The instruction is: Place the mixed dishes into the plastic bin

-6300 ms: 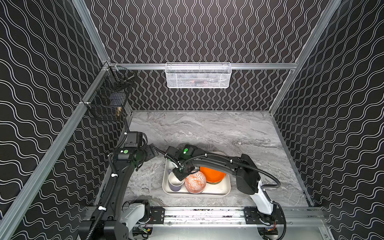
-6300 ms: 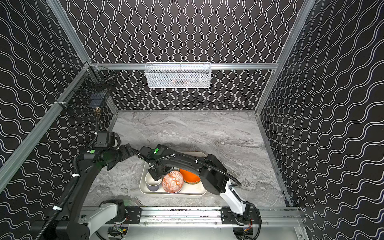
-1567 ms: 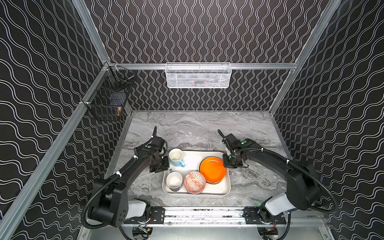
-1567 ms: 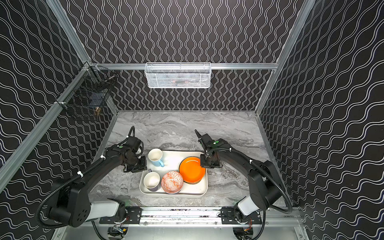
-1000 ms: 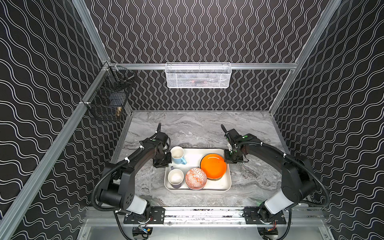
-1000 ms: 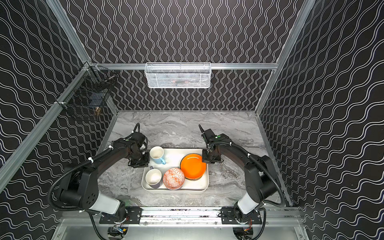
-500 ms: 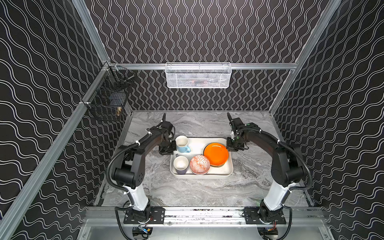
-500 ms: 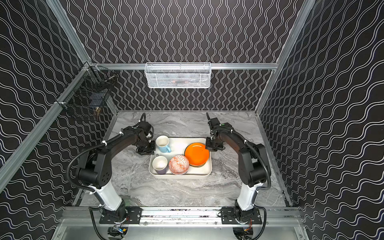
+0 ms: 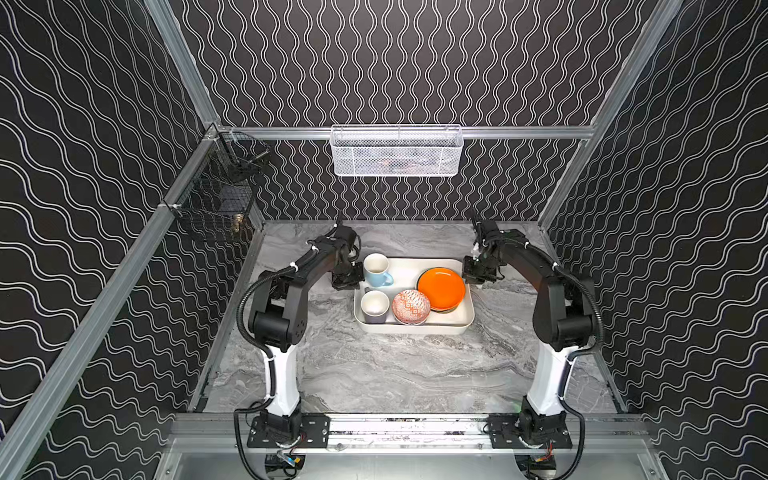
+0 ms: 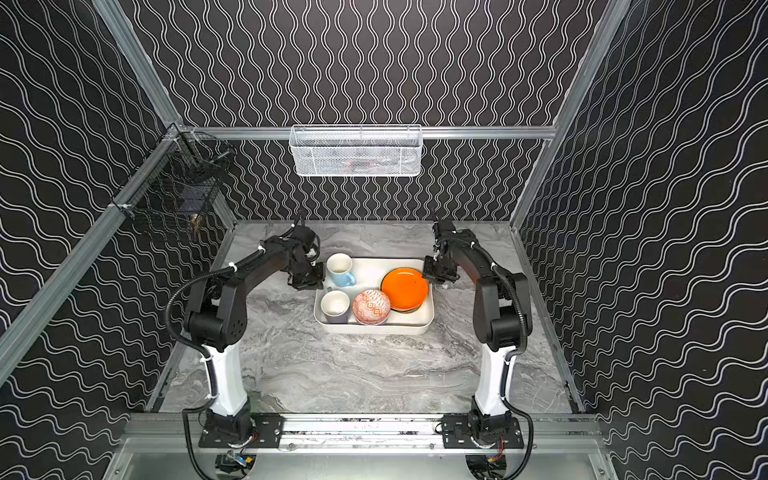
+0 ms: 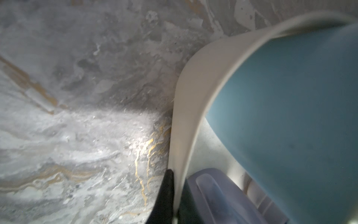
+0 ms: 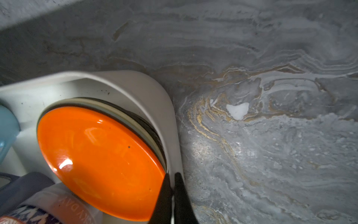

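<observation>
Left tool (image 11: 174,199) and right tool (image 12: 173,195) each pinch a plastic bin (image 9: 411,330) side rim; bin slid back across table (image 9: 395,374), dishes (image 9: 440,289) aboard, looks done.

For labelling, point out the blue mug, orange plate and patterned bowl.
Blue mug (image 9: 376,266): in a top view, its mouth.
Orange plate (image 9: 441,288): in a top view, its centre.
Patterned bowl (image 9: 410,306): in a top view, its patterned middle.
</observation>
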Robot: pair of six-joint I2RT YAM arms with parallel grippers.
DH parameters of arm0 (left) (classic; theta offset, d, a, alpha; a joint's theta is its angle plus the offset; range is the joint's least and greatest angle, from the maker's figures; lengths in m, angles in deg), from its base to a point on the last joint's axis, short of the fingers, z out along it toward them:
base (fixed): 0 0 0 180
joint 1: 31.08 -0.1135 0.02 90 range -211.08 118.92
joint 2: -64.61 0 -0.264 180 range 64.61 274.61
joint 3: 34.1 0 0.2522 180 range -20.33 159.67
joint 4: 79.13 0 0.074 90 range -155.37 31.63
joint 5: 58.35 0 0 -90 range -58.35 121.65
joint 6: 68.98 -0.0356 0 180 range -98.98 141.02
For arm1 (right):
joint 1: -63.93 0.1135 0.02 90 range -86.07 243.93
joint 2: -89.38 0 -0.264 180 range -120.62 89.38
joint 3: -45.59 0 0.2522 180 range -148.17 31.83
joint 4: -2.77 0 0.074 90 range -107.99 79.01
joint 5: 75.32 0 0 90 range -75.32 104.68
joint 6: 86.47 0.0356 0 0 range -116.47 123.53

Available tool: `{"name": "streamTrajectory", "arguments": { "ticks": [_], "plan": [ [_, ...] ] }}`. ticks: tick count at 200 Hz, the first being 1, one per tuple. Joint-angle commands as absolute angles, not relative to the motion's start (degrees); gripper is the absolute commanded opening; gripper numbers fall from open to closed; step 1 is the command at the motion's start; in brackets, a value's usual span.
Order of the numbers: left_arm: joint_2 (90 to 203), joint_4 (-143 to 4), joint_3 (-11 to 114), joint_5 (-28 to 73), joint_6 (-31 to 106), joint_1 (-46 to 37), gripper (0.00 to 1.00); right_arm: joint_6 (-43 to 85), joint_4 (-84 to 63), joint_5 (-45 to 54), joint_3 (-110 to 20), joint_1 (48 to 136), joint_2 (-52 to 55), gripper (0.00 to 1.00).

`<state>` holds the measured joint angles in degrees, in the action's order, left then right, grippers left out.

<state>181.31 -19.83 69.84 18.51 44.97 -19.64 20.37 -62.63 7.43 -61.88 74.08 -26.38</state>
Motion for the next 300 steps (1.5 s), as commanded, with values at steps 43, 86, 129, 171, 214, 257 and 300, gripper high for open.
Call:
{"name": "streamTrajectory", "arguments": {
  "ticks": [43,86,129,171,214,257,300],
  "plan": [
    [181.8,-20.7,69.7,18.5,46.4,-19.4,0.30,19.4,-65.4,6.7,-63.5,73.2,-25.2,0.19],
    [173.9,-18.4,68.9,21.5,42.8,-20.4,0.98,17.6,-66.0,4.8,-65.7,73.2,-15.1,0.77],
    [163.7,-25.1,62.9,22.6,44.6,-26.7,0.98,18.7,-62.9,10.0,-64.5,72.3,-7.0,0.99],
    [157.3,-31.9,58.4,29.7,43.3,-29.1,0.99,19.7,-52.7,21.3,-52.2,68.8,3.1,0.99],
    [149.7,-40.3,51.3,40.6,42.8,-29.0,0.99,20.3,-38.9,32.3,-32.4,67.8,13.9,0.99],
    [137.6,-67.5,28.4,58.4,31.0,-23.3,0.99,16.0,-11.3,36.4,-7.3,67.8,26.4,0.99],
    [132.8,-93.8,9.4,51.9,24.4,-23.4,0.98,8.9,8.1,37.8,2.3,67.7,27.4,0.99]
  ]
}}
